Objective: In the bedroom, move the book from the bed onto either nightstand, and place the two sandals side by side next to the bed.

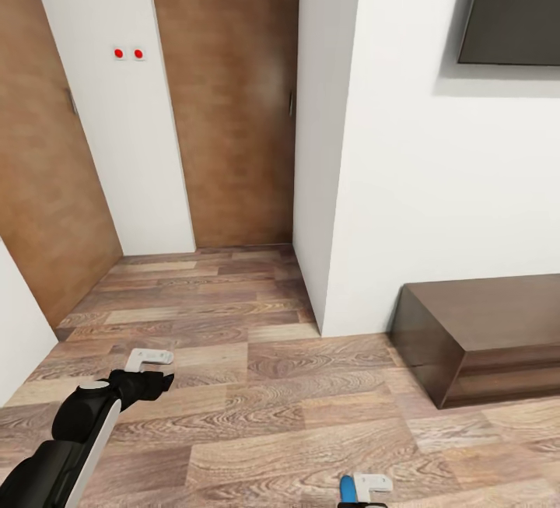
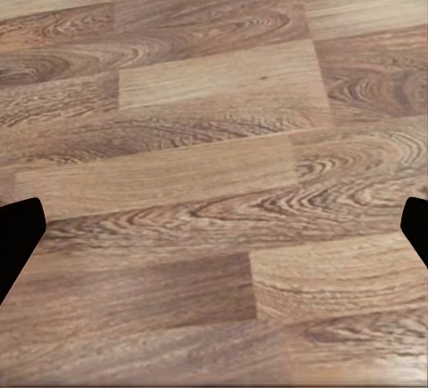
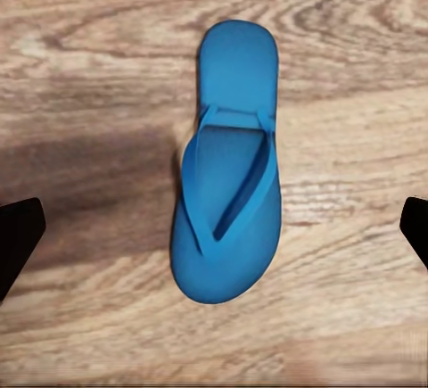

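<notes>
A bright blue flip-flop sandal (image 3: 227,169) shows in the right wrist view over the wood-plank floor, casting a shadow beside it. My right gripper (image 3: 214,236) is open, its two dark fingertips (image 3: 18,245) far apart on either side of the sandal and not touching it. A sliver of the blue sandal (image 1: 346,488) also shows beside the right gripper (image 1: 364,488) at the head view's lower edge. My left gripper (image 1: 163,368) hangs open over bare floor (image 2: 214,138) with nothing between its fingers. The book, bed, nightstands and second sandal are out of view.
Ahead, a white wall corner (image 1: 323,181) juts out, with brown wooden doors (image 1: 225,96) behind it and to the left. A low dark brown cabinet (image 1: 482,337) stands against the right wall under a dark wall screen (image 1: 513,6).
</notes>
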`<state>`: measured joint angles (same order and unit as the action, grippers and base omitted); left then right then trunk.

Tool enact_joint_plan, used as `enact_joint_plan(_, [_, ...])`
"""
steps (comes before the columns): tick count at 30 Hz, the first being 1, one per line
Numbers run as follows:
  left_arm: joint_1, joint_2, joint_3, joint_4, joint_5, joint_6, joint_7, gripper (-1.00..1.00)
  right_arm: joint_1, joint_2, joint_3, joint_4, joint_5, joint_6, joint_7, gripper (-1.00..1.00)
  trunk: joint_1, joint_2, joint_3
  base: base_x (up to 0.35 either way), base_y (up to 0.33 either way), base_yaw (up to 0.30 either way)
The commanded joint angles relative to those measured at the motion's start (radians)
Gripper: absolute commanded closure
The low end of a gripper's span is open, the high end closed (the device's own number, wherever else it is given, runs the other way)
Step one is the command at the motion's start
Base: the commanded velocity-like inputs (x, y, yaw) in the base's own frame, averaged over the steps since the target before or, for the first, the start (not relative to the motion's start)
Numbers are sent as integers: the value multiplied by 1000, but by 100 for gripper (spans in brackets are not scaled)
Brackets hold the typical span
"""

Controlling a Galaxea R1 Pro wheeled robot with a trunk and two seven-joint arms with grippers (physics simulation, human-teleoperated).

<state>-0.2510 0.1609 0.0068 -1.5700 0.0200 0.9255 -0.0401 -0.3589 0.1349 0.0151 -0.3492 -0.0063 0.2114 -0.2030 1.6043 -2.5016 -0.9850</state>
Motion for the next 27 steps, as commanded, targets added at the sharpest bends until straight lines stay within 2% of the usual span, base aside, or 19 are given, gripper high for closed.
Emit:
enact_joint_plan(1, [-1, 0, 1, -1, 1, 5, -3, -100, 0, 0, 2, -2, -1, 7, -4, -100, 0, -1, -5, 0, 0, 0])
enact_joint_plan(12, [-1, 0, 1, -1, 1, 4, -3, -100, 0, 0, 2, -2, -1, 6, -4, -100, 5, -3, -48, 0, 0, 0])
enact_joint_plan(27, [-1, 0, 0, -2, 2, 2, -3, -100, 0, 0, 3, -4, 0, 5, -4, -100, 5, -3, -48, 13, 0, 0])
